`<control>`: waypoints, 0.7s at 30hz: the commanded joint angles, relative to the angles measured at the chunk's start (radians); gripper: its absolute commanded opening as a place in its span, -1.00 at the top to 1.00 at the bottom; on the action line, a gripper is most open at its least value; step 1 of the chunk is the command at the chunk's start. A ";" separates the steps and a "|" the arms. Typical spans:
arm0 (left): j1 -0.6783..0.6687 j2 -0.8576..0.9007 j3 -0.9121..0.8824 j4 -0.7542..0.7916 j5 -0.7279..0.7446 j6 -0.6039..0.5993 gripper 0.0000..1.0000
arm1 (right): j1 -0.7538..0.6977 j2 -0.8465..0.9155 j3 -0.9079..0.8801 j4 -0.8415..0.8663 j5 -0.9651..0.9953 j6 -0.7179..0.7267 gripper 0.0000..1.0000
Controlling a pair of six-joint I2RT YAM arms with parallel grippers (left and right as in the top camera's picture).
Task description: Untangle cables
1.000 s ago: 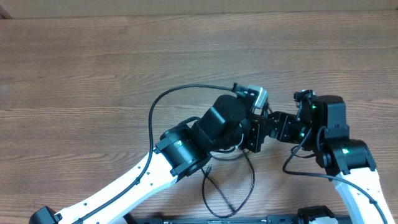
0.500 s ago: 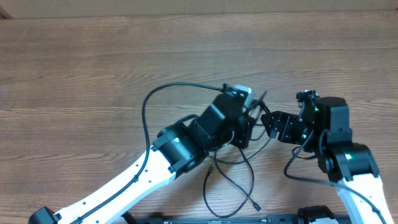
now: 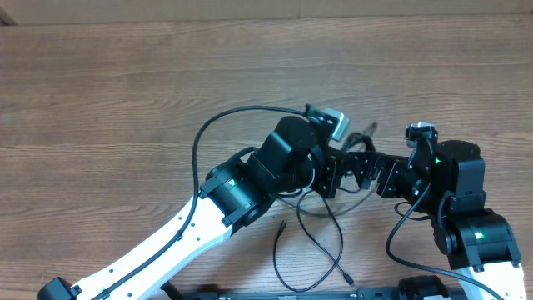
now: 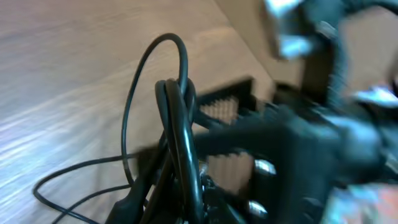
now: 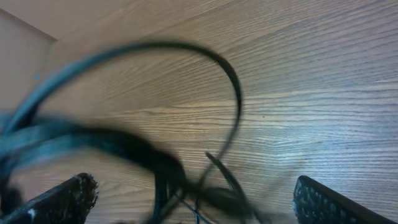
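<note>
The cables (image 3: 335, 235) are thin black cords bunched between the two grippers, with one loop trailing toward the front edge and a plug end (image 3: 347, 279) lying there. My left gripper (image 3: 331, 173) is shut on the bundle. In the left wrist view the cords (image 4: 178, 118) rise out of the closed jaws as a tight loop. My right gripper (image 3: 360, 163) faces it, open. In the right wrist view its fingers (image 5: 69, 196) stand wide apart, and blurred cords (image 5: 205, 180) cross the gap without being pinched.
A thicker black wire (image 3: 206, 133) belonging to the left arm arcs over the wooden table (image 3: 125, 83). Another cord tip (image 3: 367, 129) pokes out behind the grippers. The right arm's own wire (image 3: 398, 229) hangs near its base.
The right gripper has opened wide and risen slightly. The left gripper shifted left, then right again with the bundle. The trailing loop swung toward the front right.
</note>
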 commanded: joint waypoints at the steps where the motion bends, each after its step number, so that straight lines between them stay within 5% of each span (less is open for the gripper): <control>1: -0.001 -0.013 0.013 0.015 0.206 0.096 0.91 | -0.001 0.000 0.008 -0.006 0.054 -0.001 -1.00; 9: 0.001 -0.079 0.013 0.018 0.211 0.163 0.92 | -0.001 0.064 0.008 -0.078 0.266 0.103 -1.00; 16: 0.021 -0.241 0.013 -0.060 -0.032 0.174 0.92 | -0.001 0.129 0.008 -0.079 0.271 0.107 -1.00; 21: 0.097 -0.346 0.013 -0.102 -0.042 0.174 0.91 | -0.001 0.134 0.008 -0.077 0.271 0.107 -1.00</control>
